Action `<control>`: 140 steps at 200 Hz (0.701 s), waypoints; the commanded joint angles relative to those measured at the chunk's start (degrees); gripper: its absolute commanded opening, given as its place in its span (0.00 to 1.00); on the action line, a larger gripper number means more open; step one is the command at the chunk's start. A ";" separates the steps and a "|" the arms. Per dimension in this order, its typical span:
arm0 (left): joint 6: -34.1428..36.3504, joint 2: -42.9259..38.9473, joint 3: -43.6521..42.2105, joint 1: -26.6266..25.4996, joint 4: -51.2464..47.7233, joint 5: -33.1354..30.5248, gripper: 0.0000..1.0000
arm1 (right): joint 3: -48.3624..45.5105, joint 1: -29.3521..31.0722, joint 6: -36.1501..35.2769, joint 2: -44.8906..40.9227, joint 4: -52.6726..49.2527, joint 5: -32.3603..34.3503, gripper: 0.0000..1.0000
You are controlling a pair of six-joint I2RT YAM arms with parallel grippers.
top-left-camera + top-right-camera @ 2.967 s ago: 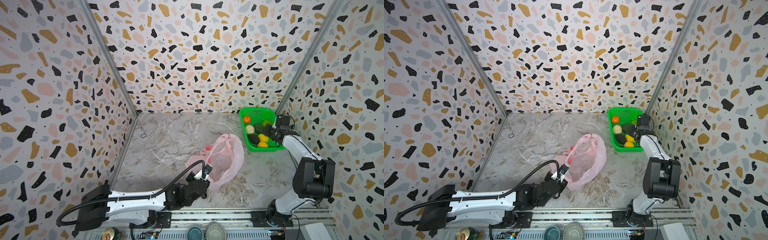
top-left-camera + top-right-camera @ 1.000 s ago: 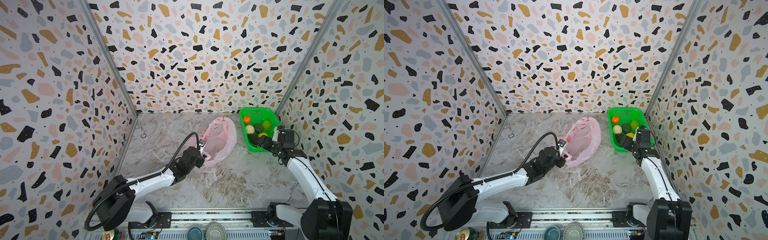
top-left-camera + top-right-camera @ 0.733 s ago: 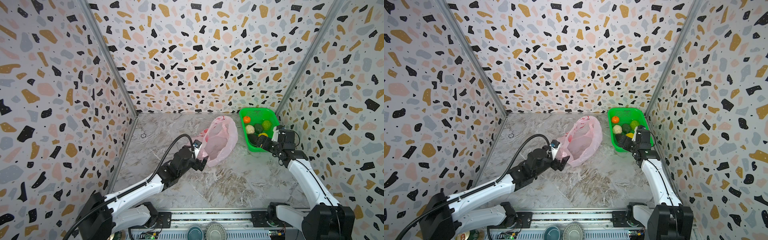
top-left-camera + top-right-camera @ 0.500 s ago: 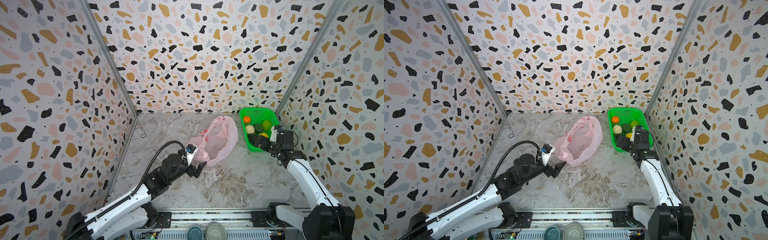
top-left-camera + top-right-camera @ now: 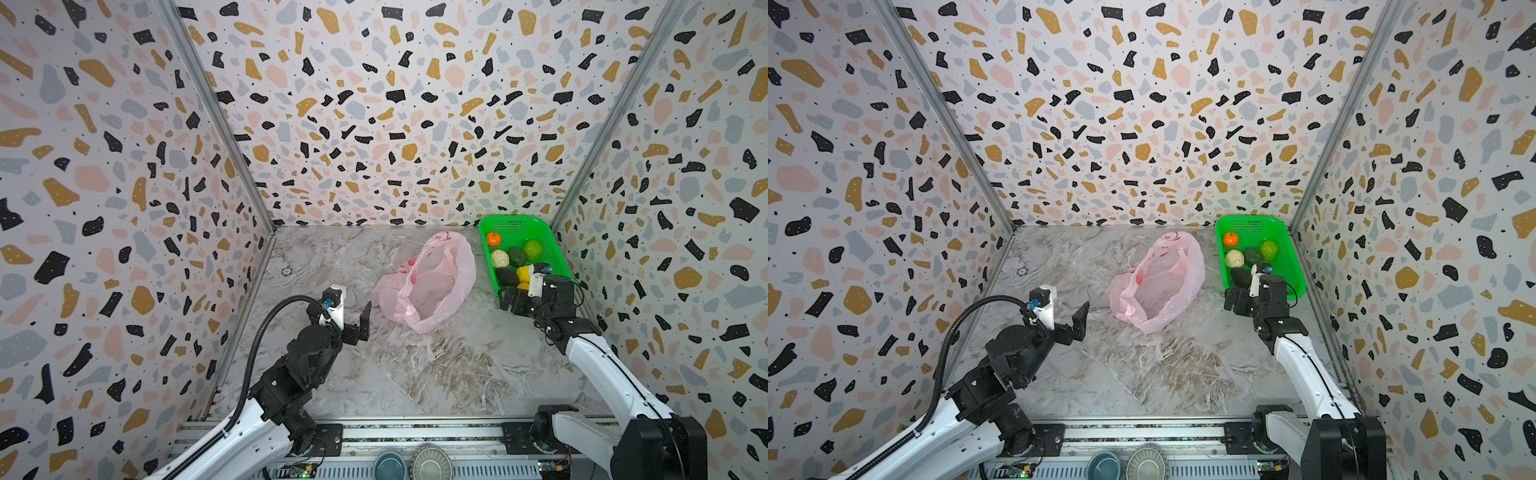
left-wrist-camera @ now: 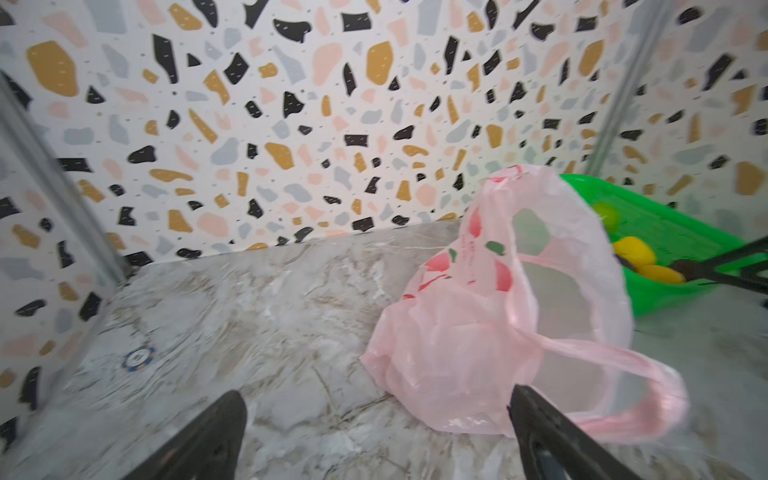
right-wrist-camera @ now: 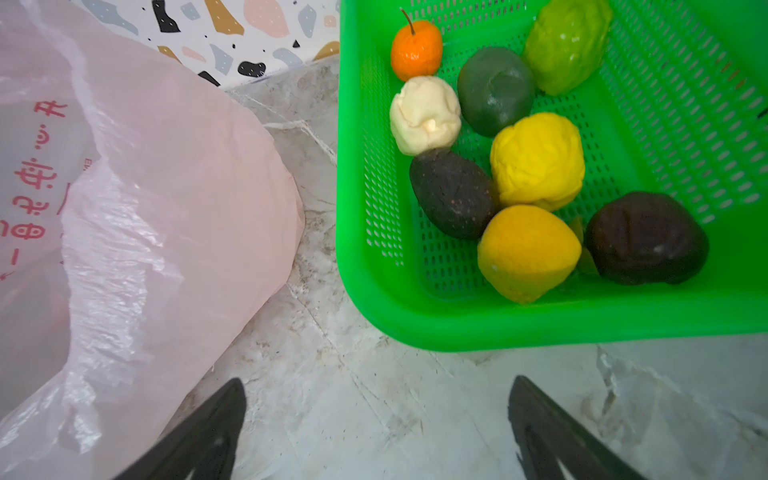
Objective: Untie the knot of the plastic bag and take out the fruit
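The pink plastic bag lies slack on the marble floor beside the green basket, its mouth gaping. No knot shows; a handle strip lies as a loose loop. The fruit, several pieces, sits in the basket; I see none through the bag. My left gripper is open and empty, just left of the bag. My right gripper is open and empty above bare floor by the basket's near corner.
Terrazzo walls close in the floor on three sides; the basket is tucked into the back right corner. A small round mark is on the floor at back left. Two bowls sit below the front rail.
My left gripper has opened, let go of the bag and drawn back to the front left. The bag has settled beside the basket. My right gripper has backed slightly off the basket.
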 commanded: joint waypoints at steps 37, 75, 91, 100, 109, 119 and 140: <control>1.64 7.72 -6.17 19.80 15.96 -2.36 0.99 | -9.16 2.28 -14.07 1.77 25.88 4.01 0.99; 6.87 14.02 -13.99 26.26 34.56 -2.24 1.00 | -14.08 1.96 -19.31 9.00 40.69 3.64 0.99; 8.05 16.81 -16.78 27.73 41.43 -2.06 0.99 | -15.59 1.54 -19.95 11.96 46.04 2.84 1.00; 8.78 18.06 -18.23 28.57 44.81 -1.13 0.99 | -15.97 1.51 -20.49 13.41 48.08 2.28 0.99; 9.49 19.30 -19.52 29.06 48.42 -1.02 0.99 | -16.43 1.40 -20.73 14.58 49.90 2.22 0.99; 9.87 20.69 -20.91 29.67 52.77 -0.62 0.99 | -17.46 1.18 -20.80 15.33 52.99 1.93 1.00; 9.55 24.99 -22.31 30.25 59.67 1.20 0.99 | -19.42 -0.17 -20.38 17.02 58.12 0.57 1.00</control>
